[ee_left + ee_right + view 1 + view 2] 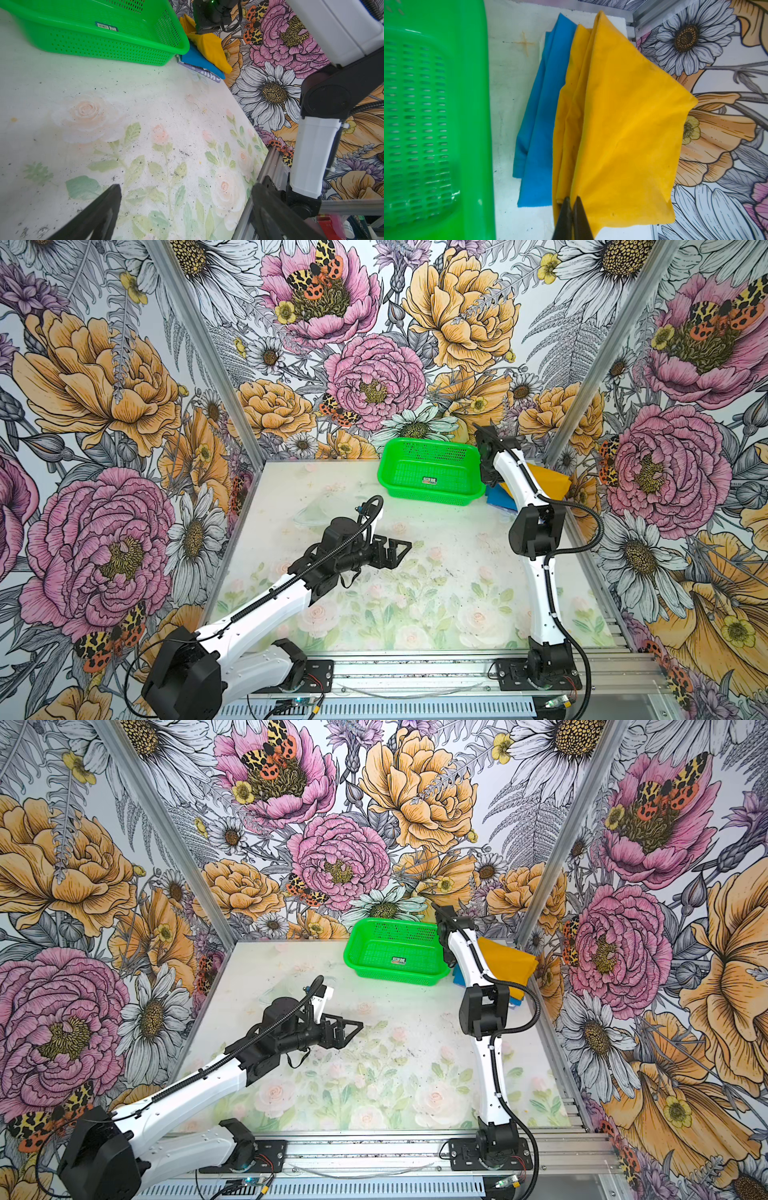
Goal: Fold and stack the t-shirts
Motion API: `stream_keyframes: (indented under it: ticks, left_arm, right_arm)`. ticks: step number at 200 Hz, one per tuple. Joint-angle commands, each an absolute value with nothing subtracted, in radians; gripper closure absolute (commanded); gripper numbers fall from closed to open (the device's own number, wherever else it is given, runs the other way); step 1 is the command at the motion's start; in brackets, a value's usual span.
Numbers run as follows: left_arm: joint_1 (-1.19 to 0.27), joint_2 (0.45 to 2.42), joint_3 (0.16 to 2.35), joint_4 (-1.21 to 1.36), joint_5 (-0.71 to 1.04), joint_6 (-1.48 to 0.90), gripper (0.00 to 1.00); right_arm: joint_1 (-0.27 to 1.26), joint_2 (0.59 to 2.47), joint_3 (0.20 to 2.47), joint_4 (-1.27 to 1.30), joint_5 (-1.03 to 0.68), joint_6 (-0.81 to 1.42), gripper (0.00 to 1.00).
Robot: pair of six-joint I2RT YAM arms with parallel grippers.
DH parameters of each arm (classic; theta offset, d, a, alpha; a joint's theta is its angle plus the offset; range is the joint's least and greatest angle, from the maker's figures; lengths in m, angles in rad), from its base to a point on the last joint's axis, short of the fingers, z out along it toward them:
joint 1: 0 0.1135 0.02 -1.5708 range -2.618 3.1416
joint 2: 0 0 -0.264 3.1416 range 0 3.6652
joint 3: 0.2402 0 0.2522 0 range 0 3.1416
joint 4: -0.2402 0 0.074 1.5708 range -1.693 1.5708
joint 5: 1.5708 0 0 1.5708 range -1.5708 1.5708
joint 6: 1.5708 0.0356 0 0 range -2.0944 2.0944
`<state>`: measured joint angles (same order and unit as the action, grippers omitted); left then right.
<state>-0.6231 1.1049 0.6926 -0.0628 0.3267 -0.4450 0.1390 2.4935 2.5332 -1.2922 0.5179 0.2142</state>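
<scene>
At the back right corner, the mustard-yellow t-shirt (623, 124) is pinched along a folded edge by my right gripper (572, 200), which is shut on it. The cloth hangs from the jaws, partly lifted and draped over the bright blue t-shirt (537, 124), which lies folded flat on the table. Both top views show the yellow t-shirt (548, 483) (509, 963) and a bit of the blue t-shirt (496, 497) behind the right arm, whose wrist hides the gripper. My left gripper (395, 549) (187, 207) hovers open over mid-table with nothing between its fingers.
A bright green perforated basket (432, 495) (473, 104) stands empty just left of the shirts, its side close to the blue one. A lilac printed piece (204, 72) sticks out under the blue shirt. Patterned walls close in right behind the stack.
</scene>
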Motion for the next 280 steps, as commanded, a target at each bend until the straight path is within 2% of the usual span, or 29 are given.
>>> stream_keyframes:
  ticks: [1,141,148,155,163,172,183,223,251,280]
  left_arm:
    - [-0.613,1.088,0.68,-0.063,0.335,-0.428,0.01]
    - [-0.607,1.071,0.671,-0.06,0.343,-0.431,0.01]
    - [-0.608,1.069,0.67,-0.061,0.342,-0.433,0.01]
    - [-0.608,1.068,0.669,-0.061,0.343,-0.433,0.01]
    - [-0.607,1.064,0.67,-0.063,0.343,-0.433,0.01]
    - [-0.608,1.061,0.672,-0.07,0.344,-0.433,0.01]
    - [-0.606,1.053,0.673,-0.08,0.341,-0.431,0.01]
    - [-0.608,1.031,0.673,-0.097,0.328,-0.431,0.01]
    - [-0.61,1.034,0.676,-0.098,0.33,-0.438,0.01]
    - [-0.614,1.037,0.694,-0.111,0.319,-0.436,0.01]
  right_arm:
    - [0.161,2.492,2.537,-1.309,0.494,0.201,1.0]
    - [0.181,2.34,2.3,-1.266,0.487,0.215,1.0]
    - [0.181,2.338,2.305,-1.265,0.482,0.22,0.91]
    - [0.178,2.334,2.314,-1.264,0.468,0.224,0.74]
    - [0.173,2.324,2.325,-1.263,0.451,0.228,0.61]
    - [0.162,2.305,2.333,-1.254,0.397,0.232,0.52]
    - [0.137,2.276,2.335,-1.235,0.314,0.242,0.45]
    - [0.008,2.258,2.385,-1.21,0.075,0.258,0.36]
    - [-0.057,2.32,2.455,-1.204,-0.076,0.261,0.34]
    - [-0.074,2.362,2.453,-1.192,-0.132,0.286,0.34]
